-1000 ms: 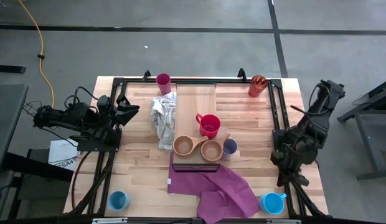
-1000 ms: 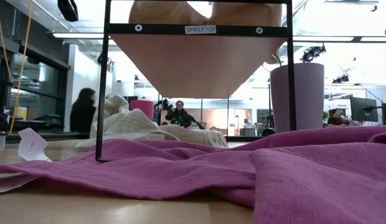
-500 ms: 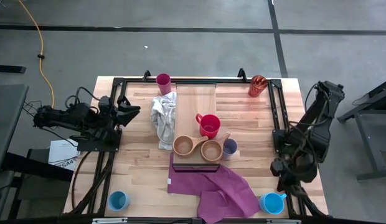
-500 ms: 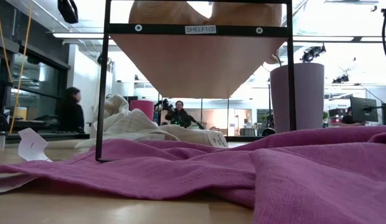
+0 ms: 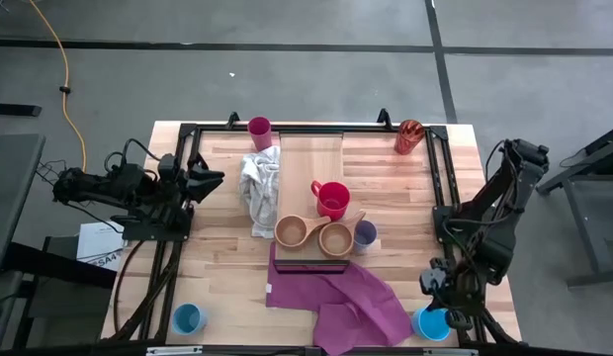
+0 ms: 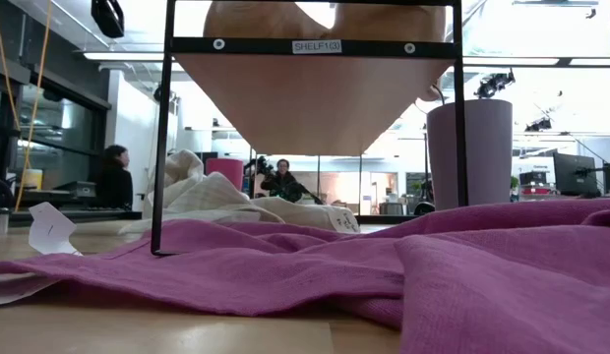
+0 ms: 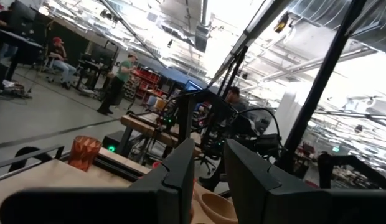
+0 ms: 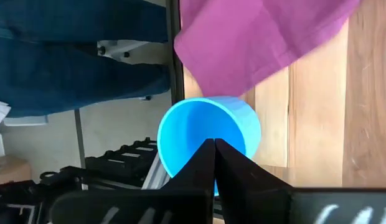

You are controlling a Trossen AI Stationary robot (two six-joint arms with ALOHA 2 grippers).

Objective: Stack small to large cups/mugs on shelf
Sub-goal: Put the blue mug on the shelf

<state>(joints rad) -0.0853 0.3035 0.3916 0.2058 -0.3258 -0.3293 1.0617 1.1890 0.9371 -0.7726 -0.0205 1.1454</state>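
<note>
White tag "SHELF1(3)" on shelf [image 6: 315,46] frame bar

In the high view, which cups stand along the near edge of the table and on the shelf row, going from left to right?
Near edge: blue mug → blue mug under the right gripper. Shelf row: wooden cup → wooden cup → lavender tumbler.

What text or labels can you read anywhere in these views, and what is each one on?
"SHELF1(3)": white label on the dark frame at the shelf's end, low view.
Printed sheet beside the table, high view: too small to read.
White paper tag, low view: mark unreadable.
</note>
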